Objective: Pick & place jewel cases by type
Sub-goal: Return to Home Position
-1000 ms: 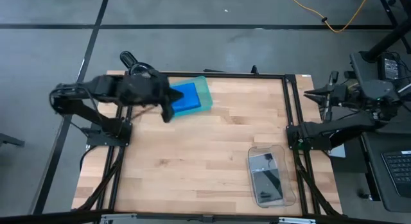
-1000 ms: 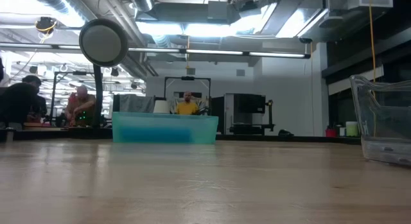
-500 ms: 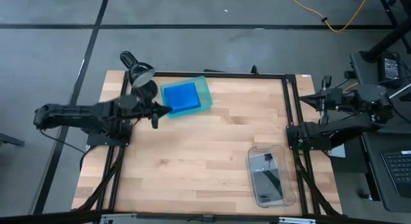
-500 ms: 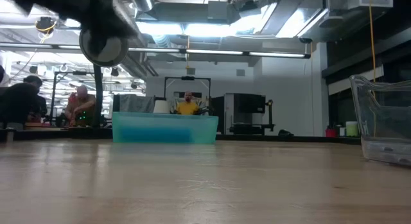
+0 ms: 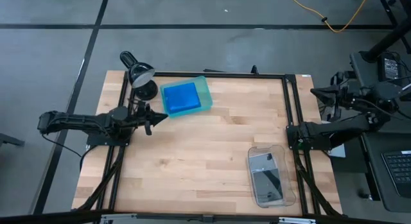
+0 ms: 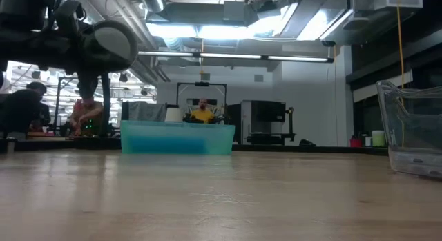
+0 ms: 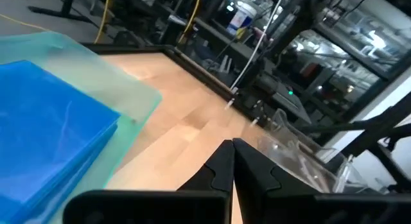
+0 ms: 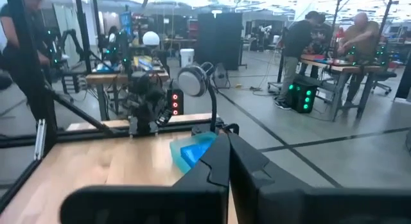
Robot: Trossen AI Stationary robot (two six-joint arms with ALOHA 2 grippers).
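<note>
Change: left arm (image 5: pixel 77 121) has pulled back from the green tray (image 5: pixel 204 90) since a second ago and now lies stretched low along the left edge of the table (image 5: pixel 205 140); trays and cases have not shifted.
Table: wooden top with a black rail along each side.
Left arm: reaches in from the left; the low view shows it at upper left, in front of the lamp (image 6: pixel 114 41).
Right arm: (image 5: pixel 347 124) folded outside the right rail, off the table top.
Clear tray: (image 5: pixel 289 185) stands at the near right of the table, well apart from the green tray.
Green tray: at the far edge, left of centre, set at a slight angle.
Blue cases: (image 5: pixel 180 97) lie flat in a stack inside the green tray; the number in the stack cannot be told.
Grey cases: (image 5: pixel 266 179) lie inside the clear tray, overlapping; the number cannot be told.
Lamp: stands at the far left corner, just beside the green tray.
Left gripper: (image 5: pixel 154 116) near the green tray's near left corner, apart from it; fingers (image 7: pixel 221 163) clenched together, holding nothing.
Right gripper: (image 5: pixel 316 92) beyond the right rail, pointing toward the table; fingers (image 8: pixel 215 161) pressed together, holding nothing.
Room: people (image 8: pixel 359 31) at benches beyond the table.
</note>
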